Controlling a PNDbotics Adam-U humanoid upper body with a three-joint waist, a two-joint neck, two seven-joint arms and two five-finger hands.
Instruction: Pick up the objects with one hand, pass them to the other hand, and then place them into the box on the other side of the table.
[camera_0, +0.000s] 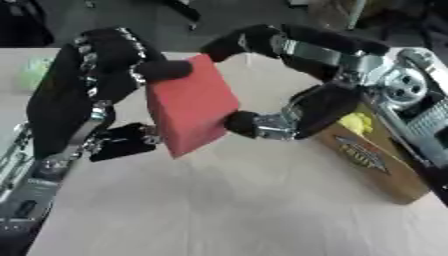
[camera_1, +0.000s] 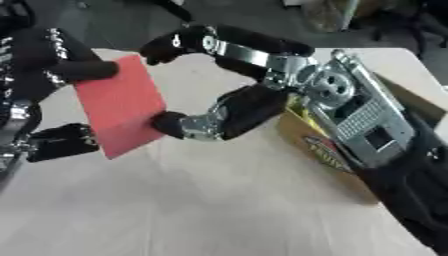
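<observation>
Left eye view: left robot hand (camera_0: 96, 75) and right robot hand (camera_0: 289, 107) both pinch the red block (camera_0: 192, 107) above the table (camera_0: 236, 200); releasing early could drop it short of the cardboard box (camera_0: 385, 165) at right.

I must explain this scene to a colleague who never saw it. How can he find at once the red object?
Look above the middle of the wooden table, where the two black hands meet. Between the left hand and the right hand hangs the red block, off the surface. It is the only red, flat-sided thing; the cardboard box alongside is brown.
</observation>
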